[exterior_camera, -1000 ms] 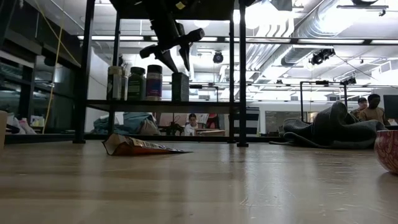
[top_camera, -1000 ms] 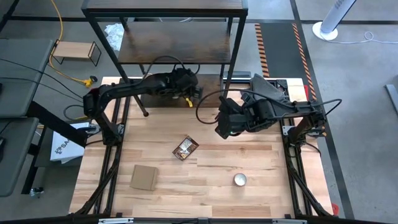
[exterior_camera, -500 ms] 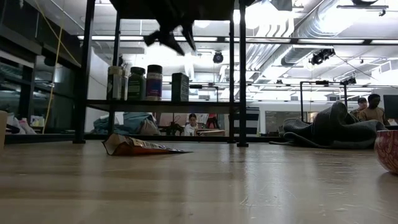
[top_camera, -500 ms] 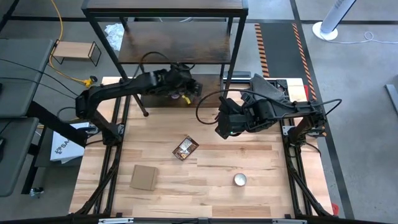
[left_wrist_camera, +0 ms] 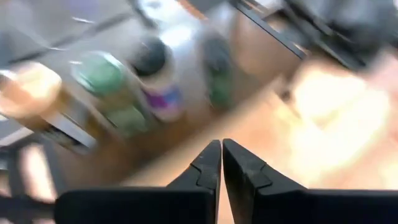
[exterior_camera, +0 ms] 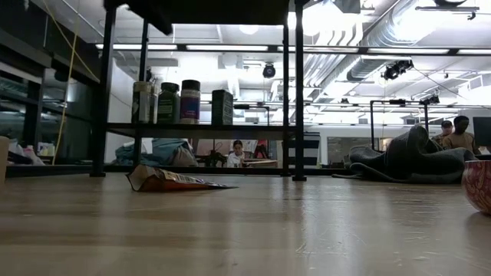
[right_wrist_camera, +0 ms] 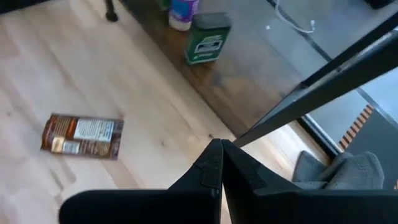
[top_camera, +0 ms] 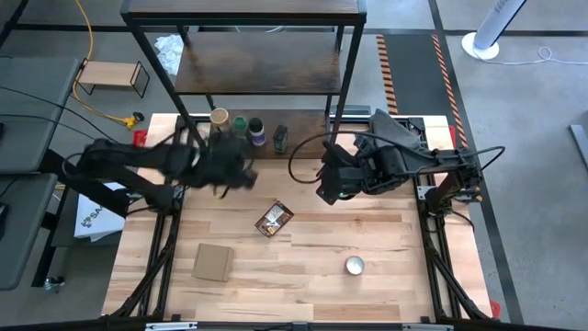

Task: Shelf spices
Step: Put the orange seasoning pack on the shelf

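The spices stand in a row on the shelf's lowest board [top_camera: 303, 138]: a tan-lidded jar [top_camera: 219, 117], a green-lidded jar [top_camera: 239, 123], a dark-capped jar [top_camera: 256, 130] and a small dark tin [top_camera: 280, 139]. The brown-orange pouch [top_camera: 274, 219] lies flat on the table. My left gripper [left_wrist_camera: 221, 149] is shut and empty, blurred in the high view [top_camera: 244, 175], in front of the jars and left of the pouch. My right gripper [right_wrist_camera: 221, 149] hangs shut and empty above the table [top_camera: 328, 191], right of the pouch.
The shelf's black frame posts [top_camera: 342, 83] rise at the table's far edge. A flat cardboard square [top_camera: 212, 262] lies near the front left and a round silvery disc [top_camera: 355, 266] near the front right. Bare wood lies around the pouch.
My left gripper has left the small dark tin, risen, and swung quickly away from the shelf toward the table's left and near edges. The tin stays upright on the lowest board beside the jars. My right arm has kept still.
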You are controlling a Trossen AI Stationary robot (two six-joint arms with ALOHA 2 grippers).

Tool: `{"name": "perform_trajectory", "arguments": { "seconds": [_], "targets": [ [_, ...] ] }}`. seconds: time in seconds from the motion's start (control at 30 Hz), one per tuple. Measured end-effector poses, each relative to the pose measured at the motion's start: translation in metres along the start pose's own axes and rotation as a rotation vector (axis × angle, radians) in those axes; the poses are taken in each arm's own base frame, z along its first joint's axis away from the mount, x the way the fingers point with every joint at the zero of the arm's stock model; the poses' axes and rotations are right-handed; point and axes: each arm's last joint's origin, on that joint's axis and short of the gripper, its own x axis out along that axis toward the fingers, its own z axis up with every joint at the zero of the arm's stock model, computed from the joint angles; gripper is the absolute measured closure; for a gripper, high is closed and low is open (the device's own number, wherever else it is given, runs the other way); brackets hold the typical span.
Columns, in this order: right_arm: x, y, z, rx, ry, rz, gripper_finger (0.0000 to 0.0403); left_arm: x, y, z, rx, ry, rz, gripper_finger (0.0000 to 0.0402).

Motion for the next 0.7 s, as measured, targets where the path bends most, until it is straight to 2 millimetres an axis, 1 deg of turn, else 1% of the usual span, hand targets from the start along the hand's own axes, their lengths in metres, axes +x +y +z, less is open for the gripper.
{"name": "perform_trajectory", "arguments": {
  "seconds": [0.1, 0.17, 0.27, 0.33, 0.43, 0.57, 0.7],
  "targets": [
    [0.001, 0.002, -0.001, -0.062, 0.025, 0.031, 0.0403, -0.02, -0.001, -0.027, 0.042, 0.064, -0.13, 0.0398],
    [0.002, 0.004, -0.001, -0.091, 0.039, 0.055, 0.0403, -0.031, -0.001, -0.045, 0.054, 0.099, -0.201, 0.0398],
    [0.004, 0.007, -0.001, -0.129, 0.06, 0.082, 0.0403, -0.044, -0.001, -0.07, 0.016, 0.139, -0.267, 0.0399],
    [0.006, 0.008, -0.001, -0.145, 0.073, 0.096, 0.0403, -0.05, 0.001, -0.086, -0.032, 0.163, -0.28, 0.04],
    [0.011, 0.013, -0.001, -0.151, 0.093, 0.117, 0.0403, -0.048, 0.002, -0.11, -0.11, 0.188, -0.253, 0.0401],
    [0.022, 0.024, -0.004, -0.177, 0.158, 0.17, 0.0403, -0.038, 0.006, -0.137, -0.22, 0.251, -0.208, 0.0401],
    [0.038, 0.04, -0.009, -0.224, 0.225, 0.192, 0.0403, -0.032, 0.006, -0.154, -0.264, 0.307, -0.21, 0.0401]
  ]
}}
